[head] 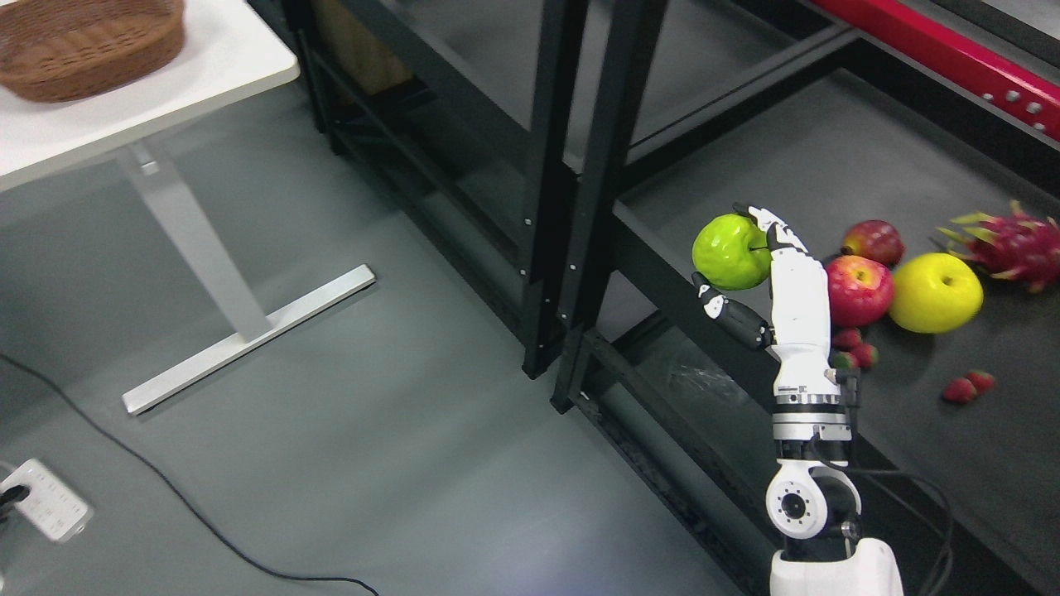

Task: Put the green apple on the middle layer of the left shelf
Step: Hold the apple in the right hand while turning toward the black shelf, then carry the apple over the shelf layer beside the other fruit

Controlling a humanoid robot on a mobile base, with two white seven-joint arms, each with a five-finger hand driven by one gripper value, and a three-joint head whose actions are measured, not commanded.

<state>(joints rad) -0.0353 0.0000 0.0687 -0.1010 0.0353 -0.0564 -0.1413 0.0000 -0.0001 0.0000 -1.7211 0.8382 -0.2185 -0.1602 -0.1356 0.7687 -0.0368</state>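
Green apple in right hand

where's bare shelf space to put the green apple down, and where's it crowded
The right hand holds the green apple. The dark shelf is bare behind the fruit, up to the red beam. It is crowded around the red apples, yellow apple, dragon fruit and strawberries.

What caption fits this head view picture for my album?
Right hand holds a green apple up beside the fruit shelf.
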